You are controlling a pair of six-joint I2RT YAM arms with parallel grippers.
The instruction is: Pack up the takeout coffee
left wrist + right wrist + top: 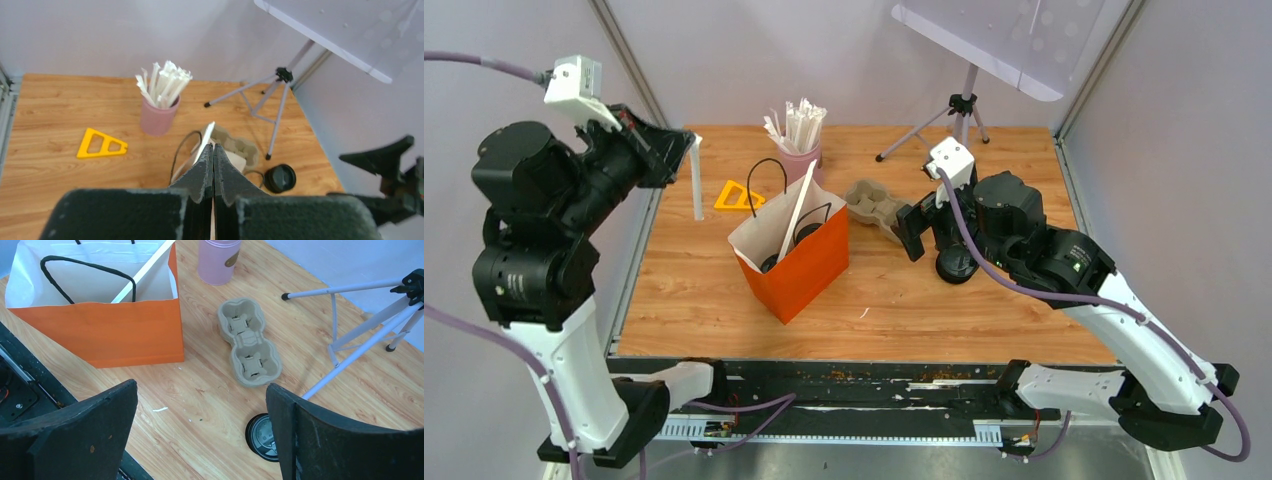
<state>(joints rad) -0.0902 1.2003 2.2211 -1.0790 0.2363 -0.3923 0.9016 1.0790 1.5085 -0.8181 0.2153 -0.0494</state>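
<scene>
The left gripper (686, 146) is raised over the table's (984, 310) left side, its jaws pressed together on a thin white stick (696, 185) that hangs down from its tip. Below and ahead of that gripper (213, 146) in its wrist view are the pink cup of white sticks (159, 116) and, farther left, a yellow triangle (101, 144). The right gripper (911, 228) hovers well above the table with its jaws spread wide and nothing between them. Ahead of this gripper (201, 386) lies the pulp cup carrier (248, 342), both wells empty. A bare black lid (261, 436) sits just beside its right-hand finger. The orange paper bag (100, 335) stands ahead on the other side. The takeout coffee cups (769, 264) are inside that bag. Only their dark lids show from above, beside a second stick (799, 210) leaning out of the bag.
</scene>
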